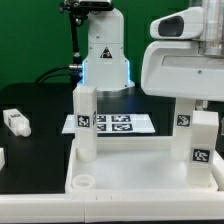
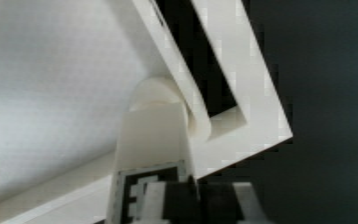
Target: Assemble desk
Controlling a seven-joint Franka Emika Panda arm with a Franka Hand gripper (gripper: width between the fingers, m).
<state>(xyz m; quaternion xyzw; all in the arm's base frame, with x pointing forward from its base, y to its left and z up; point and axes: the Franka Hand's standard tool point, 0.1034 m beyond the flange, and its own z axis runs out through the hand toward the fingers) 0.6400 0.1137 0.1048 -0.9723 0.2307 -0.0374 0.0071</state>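
The white desk top (image 1: 130, 178) lies upside down at the front of the table, with a round corner hole (image 1: 85, 183) facing up. Tagged legs stand in it at the exterior view's left (image 1: 86, 125), at the right front (image 1: 203, 146) and at the right back (image 1: 183, 120). My arm hangs over the right back leg, and the right front leg hides the gripper in the exterior view. In the wrist view my gripper (image 2: 179, 206) is shut on nothing next to the right front leg (image 2: 158, 130), which stands at a rimmed corner of the top (image 2: 247, 120).
A loose tagged leg (image 1: 15, 122) lies on the black table at the exterior view's left, and another white piece (image 1: 2, 158) shows at the left edge. The marker board (image 1: 115, 122) lies behind the desk top. The robot base (image 1: 105, 55) stands at the back.
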